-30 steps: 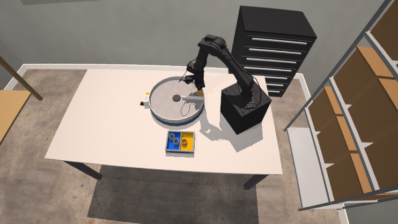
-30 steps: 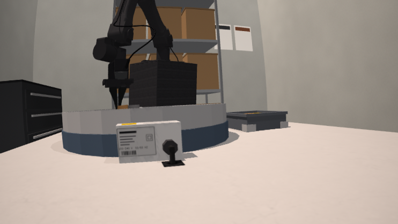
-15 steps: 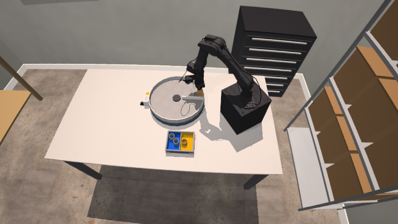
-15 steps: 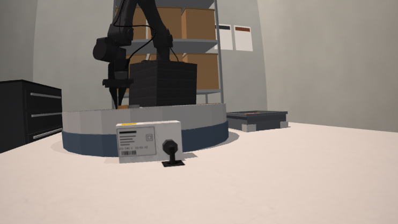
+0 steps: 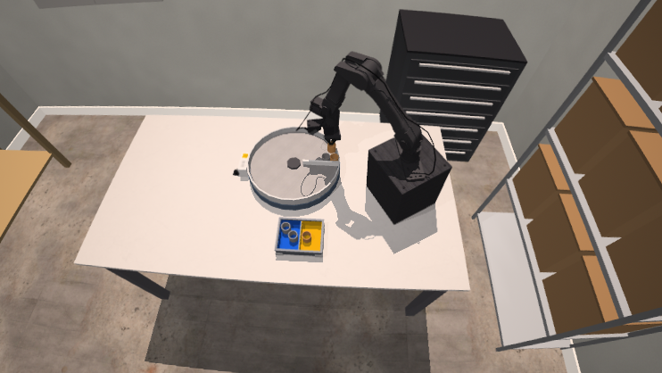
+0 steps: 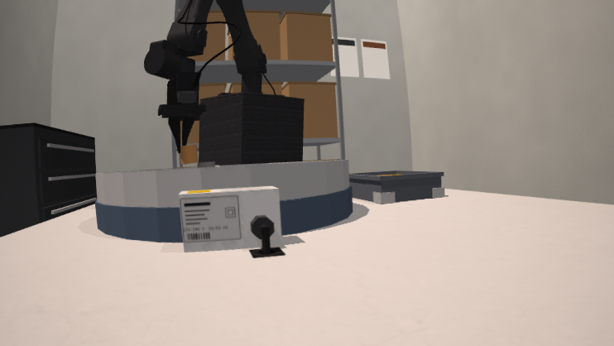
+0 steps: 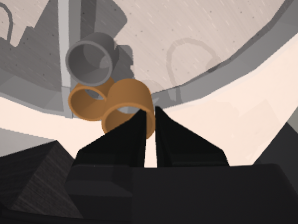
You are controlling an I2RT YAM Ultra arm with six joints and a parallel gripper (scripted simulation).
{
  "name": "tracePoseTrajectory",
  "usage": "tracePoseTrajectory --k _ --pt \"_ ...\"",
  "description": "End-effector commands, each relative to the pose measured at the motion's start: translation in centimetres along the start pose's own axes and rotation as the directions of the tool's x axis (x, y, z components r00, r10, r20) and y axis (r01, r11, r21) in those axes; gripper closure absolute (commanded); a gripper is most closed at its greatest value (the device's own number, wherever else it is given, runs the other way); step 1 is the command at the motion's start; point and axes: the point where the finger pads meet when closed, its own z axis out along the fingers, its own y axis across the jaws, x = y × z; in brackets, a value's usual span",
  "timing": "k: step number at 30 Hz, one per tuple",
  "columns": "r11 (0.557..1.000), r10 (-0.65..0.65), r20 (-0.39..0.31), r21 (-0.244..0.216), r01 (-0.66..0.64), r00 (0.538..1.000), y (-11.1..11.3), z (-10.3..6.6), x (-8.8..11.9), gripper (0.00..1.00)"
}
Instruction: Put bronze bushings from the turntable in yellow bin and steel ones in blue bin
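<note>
- Top view: a pale tabletop (image 5: pixel 185 185) (image 6: pixel 343 279) (image 7: pixel 265 90) is standing near a grey wall (image 5: pixel 208 55) (image 6: pixel 494 85)
- A bronze bushing (image 5: pixel 331 147) (image 6: pixel 189 154) (image 7: pixel 132 90) is hanging at the turntable's (image 5: pixel 270 190) (image 6: pixel 171 189) (image 7: pixel 200 90) rim, open end facing up, long axis running nearly upright
- The pincer (image 5: pixel 331 140) (image 6: pixel 181 148) (image 7: pixel 150 113) is narrowly gripping that bushing's wall

blue-and-yellow sorting tray (image 5: pixel 323 236): grey rim | turntable (image 5: pixel 257 183) (image 6: pixel 128 221): pale grey wall over navy base | two bushings by gripper (image 5: pixel 331 141) (image 6: pixel 182 148) (image 7: pixel 151 112): orange-brown | drawer cabinet (image 5: pixel 459 37) (image 6: pixel 19 175): black, silver handles

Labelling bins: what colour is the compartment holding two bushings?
Blue, best seen from the top.
</note>
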Motion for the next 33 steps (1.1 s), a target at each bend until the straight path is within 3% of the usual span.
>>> tracePoseTrajectory --k 1,4,9,12,33 --pt "1.0 0.006 -0.009 -0.027 -0.006 1.0 0.5 -2.0 0.8 1.0" --pt "1.0 0.004 0.006 -0.012 -0.004 1.0 -0.1 -3.5 0.1 1.0" --pt "1.0 0.005 0.008 -0.01 -0.005 1.0 -0.2 -4.3 0.0 1.0" --pt "1.0 0.006 -0.01 -0.028 -0.007 1.0 0.2 -3.6 0.4 1.0" --pt "1.0 0.006 -0.006 -0.024 -0.006 1.0 0.1 -3.5 0.3 1.0"
